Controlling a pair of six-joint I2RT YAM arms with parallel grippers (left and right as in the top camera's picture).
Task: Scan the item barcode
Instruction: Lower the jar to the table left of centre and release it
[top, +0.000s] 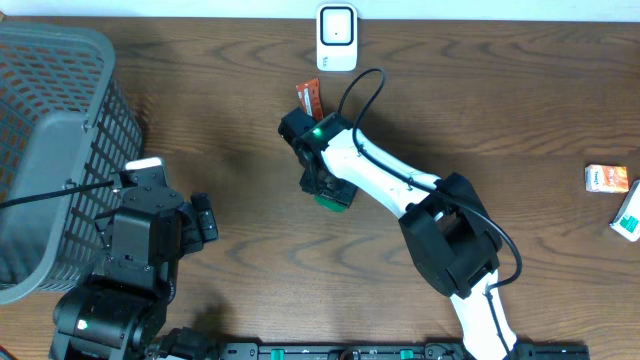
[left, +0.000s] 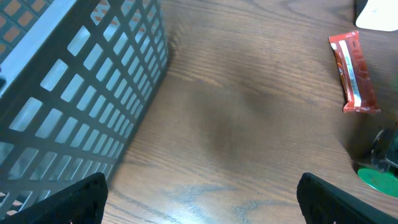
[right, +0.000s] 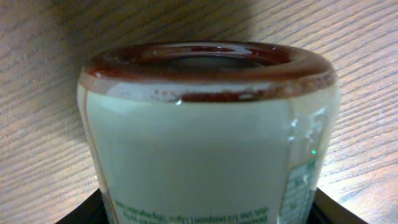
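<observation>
The right arm (top: 400, 185) has glossy white links between bulky black joint housings, with a thin black cable (top: 376, 71) looping beside a small green light (top: 318, 130). The left arm (top: 140, 240) is blocky and black, and the left gripper (left: 211, 202) has matte black fingers (left: 74, 199).

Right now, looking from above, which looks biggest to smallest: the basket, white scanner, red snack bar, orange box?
1. gray basket
2. white scanner
3. orange box and red snack bar: too alike to rank, and the right arm hides part of the bar.
</observation>
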